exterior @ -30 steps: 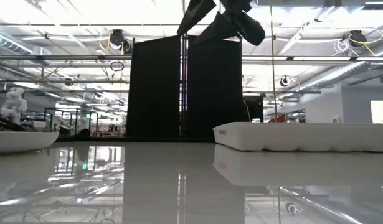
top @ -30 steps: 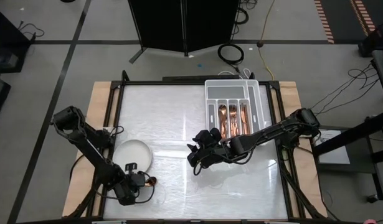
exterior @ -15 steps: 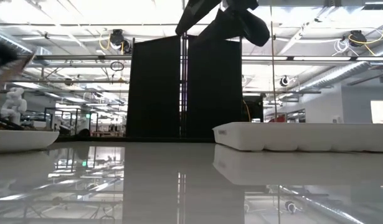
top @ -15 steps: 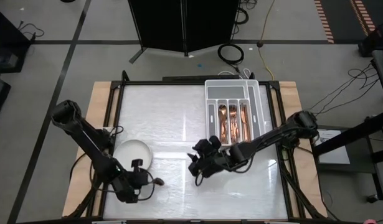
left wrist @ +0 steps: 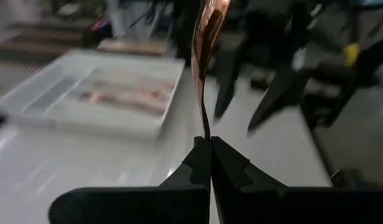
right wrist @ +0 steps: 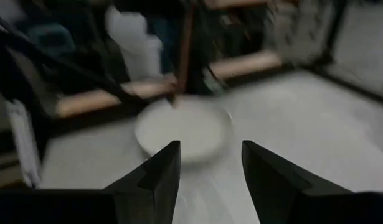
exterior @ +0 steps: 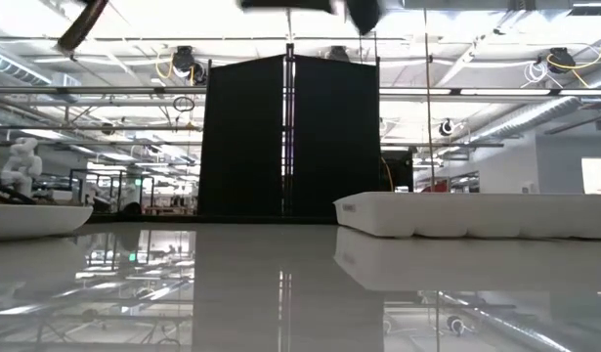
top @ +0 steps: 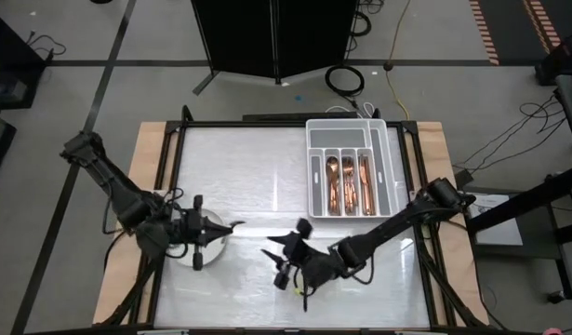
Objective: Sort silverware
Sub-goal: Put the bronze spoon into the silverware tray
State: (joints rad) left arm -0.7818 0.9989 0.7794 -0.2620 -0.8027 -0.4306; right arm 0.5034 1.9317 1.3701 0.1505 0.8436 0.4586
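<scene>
Copper silverware (left wrist: 207, 37) rises straight out from the left gripper (left wrist: 210, 146), whose fingers are pressed together on its slim handle end, the wider end farthest from the tips; whether it is a spoon, fork or knife cannot be told. That gripper (top: 232, 227) hangs over the plate's (top: 211, 253) edge at the table's (top: 258, 167) left front. More copper pieces (top: 344, 182) lie in the middle compartments of the tray (top: 315, 186) at the table's back right, well apart from the held one. Right gripper (top: 278, 249) sits over the front centre, near the left gripper, its fingers (right wrist: 157, 180) spread apart and holding nothing, facing the plate (right wrist: 182, 127).
</scene>
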